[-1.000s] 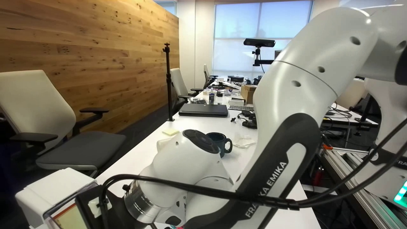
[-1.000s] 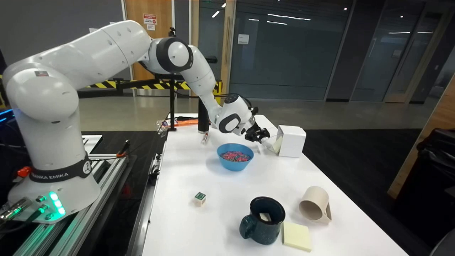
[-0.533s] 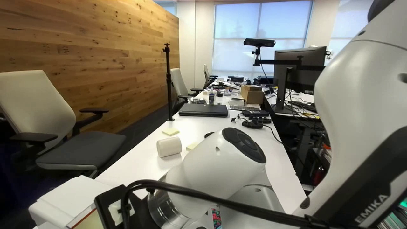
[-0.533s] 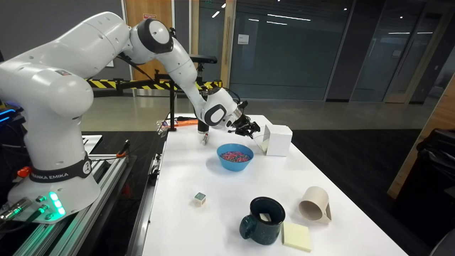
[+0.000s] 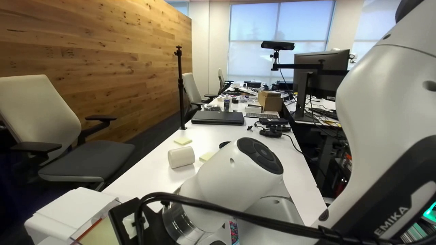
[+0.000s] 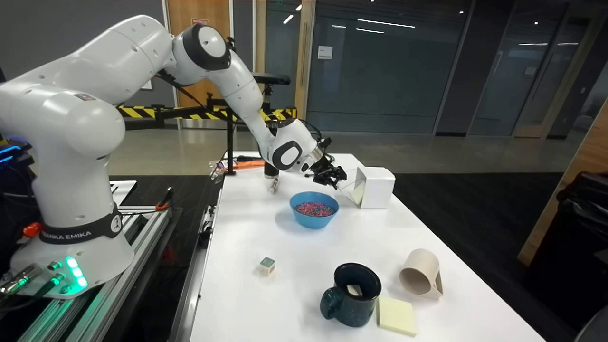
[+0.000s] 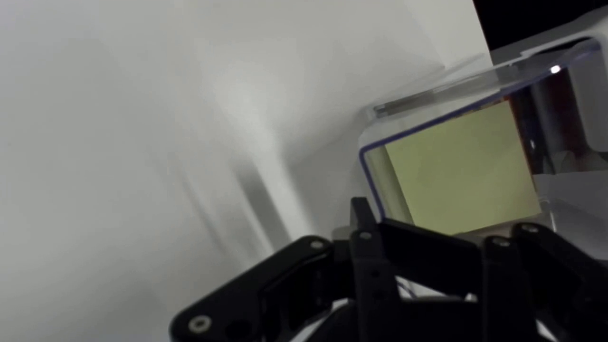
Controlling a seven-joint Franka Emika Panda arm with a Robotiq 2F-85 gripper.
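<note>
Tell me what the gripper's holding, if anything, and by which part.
The gripper appears to pinch the drawer by its blue rim.

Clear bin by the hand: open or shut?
Open: the wrist view looks into the clear bin, yellow paper showing inside; in an exterior view it juts out from the white box.

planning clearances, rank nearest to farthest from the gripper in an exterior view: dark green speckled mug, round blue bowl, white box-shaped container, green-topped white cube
1. White box-shaped container: beside the gripper
2. Blue bowl: left of container
3. White cube: left side
4. Green mug: foreground
</note>
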